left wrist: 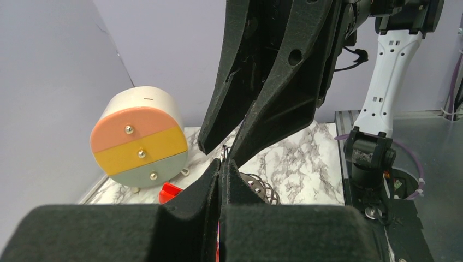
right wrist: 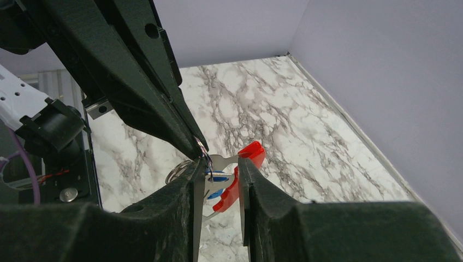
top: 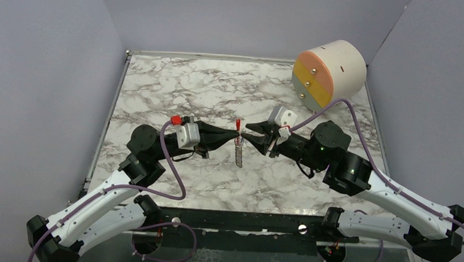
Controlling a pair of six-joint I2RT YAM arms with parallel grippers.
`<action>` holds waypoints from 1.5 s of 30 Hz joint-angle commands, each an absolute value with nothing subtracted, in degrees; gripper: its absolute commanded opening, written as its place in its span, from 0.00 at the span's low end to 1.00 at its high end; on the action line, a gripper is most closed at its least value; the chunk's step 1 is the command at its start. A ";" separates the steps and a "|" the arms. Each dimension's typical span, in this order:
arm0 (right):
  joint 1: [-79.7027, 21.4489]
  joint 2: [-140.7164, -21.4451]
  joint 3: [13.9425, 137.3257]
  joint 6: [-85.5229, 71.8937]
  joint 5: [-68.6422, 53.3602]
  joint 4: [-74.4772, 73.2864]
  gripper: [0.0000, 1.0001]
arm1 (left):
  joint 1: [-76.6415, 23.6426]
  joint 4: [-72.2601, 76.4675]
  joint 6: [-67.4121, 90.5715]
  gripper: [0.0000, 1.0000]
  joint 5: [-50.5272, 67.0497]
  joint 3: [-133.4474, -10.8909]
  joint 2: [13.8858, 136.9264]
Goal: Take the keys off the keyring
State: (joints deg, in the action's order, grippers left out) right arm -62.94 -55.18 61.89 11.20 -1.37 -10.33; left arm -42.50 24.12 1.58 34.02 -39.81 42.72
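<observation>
Both arms meet nose to nose above the middle of the marble table (top: 177, 84). My left gripper (top: 232, 133) is pinched fully together on the thin wire loop at the top of the keyring (top: 238, 151), whose grey strap hangs straight down toward the marble. From the right wrist I see the right gripper (right wrist: 218, 180) with its fingers a narrow gap apart. The blue-headed key (right wrist: 218, 177) and the keyring's red tag (right wrist: 248, 155) hang beyond those fingertips. Those fingers do not press on the key. A round drawer unit (top: 329, 73) stands at the far right corner.
</observation>
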 commanded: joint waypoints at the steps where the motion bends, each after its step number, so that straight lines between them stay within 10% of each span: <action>1: -63.26 -54.74 63.37 11.21 -2.76 -9.14 0.28 | -42.78 28.08 2.97 0.00 33.99 -40.26 42.45; 10: -63.25 -55.03 63.45 11.07 -2.92 -9.45 0.02 | -42.80 29.39 4.01 0.00 33.98 -40.01 42.65; 45: -63.26 -53.68 60.50 10.57 -7.82 -8.13 0.02 | -42.78 67.12 23.28 0.00 23.28 -29.08 44.07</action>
State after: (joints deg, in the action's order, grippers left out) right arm -63.07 -54.70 61.80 10.76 -6.13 -7.66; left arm -42.78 51.77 17.37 28.01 -29.39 43.29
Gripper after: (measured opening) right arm 0.023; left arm 0.011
